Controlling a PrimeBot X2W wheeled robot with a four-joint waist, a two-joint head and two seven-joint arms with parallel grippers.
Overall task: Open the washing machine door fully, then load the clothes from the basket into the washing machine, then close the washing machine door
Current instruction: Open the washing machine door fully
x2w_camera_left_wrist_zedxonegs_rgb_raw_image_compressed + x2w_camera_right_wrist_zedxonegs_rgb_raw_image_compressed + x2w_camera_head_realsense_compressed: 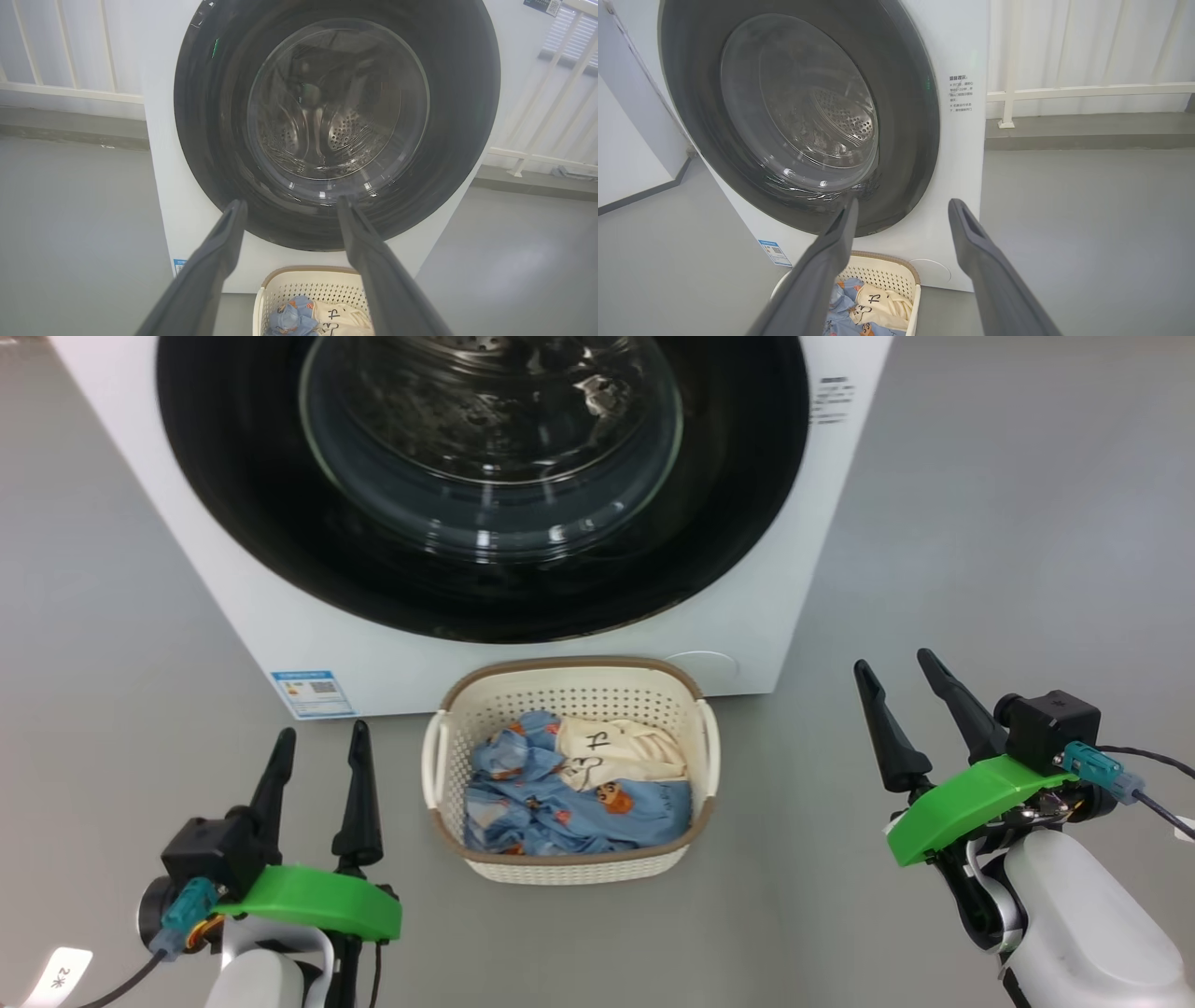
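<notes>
The white washing machine (280, 625) stands ahead with its round black door (233, 523) shut flat against the front; the steel drum shows through the glass. On the floor in front sits the cream basket (569, 686) holding the clothes (560, 798), blue printed fabric with a cream garment on top. My left gripper (320, 742) hangs open to the basket's left, nothing between its fingers. My right gripper (898, 672) is open too, to the basket's right. The door (210, 140) (906, 140) and the basket (299, 280) (887, 270) lie beyond each wrist's fingers.
Grey floor (980, 569) spreads on both sides of the machine. A white railing (1064, 91) and a low step (1087, 135) run behind the machine on its right, and another railing (70, 88) on its left. A blue label (313, 693) sits low on the front.
</notes>
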